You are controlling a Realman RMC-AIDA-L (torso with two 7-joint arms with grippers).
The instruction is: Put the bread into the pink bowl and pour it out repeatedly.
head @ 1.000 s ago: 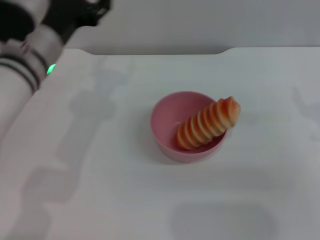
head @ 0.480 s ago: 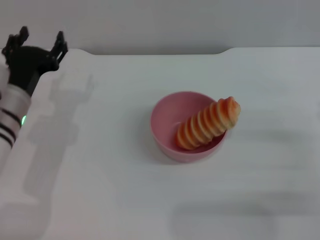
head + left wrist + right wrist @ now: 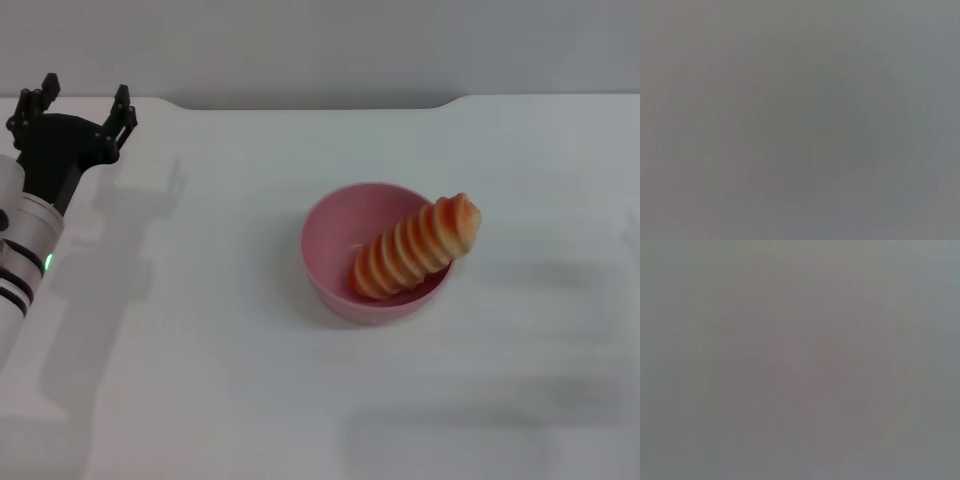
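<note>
The pink bowl (image 3: 375, 253) stands upright near the middle of the white table in the head view. The bread (image 3: 417, 246) leans inside it, one end down in the bowl and the other end sticking out over the right rim. My left gripper (image 3: 83, 97) is at the far left near the table's back edge, well away from the bowl, open with nothing between its black fingers. The right gripper is out of view. Both wrist views show only flat grey.
The white table (image 3: 200, 350) stretches around the bowl on all sides. Its back edge runs along a grey wall, with a step in the edge at the upper right.
The left arm has swung back and down to the far left, bringing its open gripper into view near the back edge. The bowl and bread have not moved.
</note>
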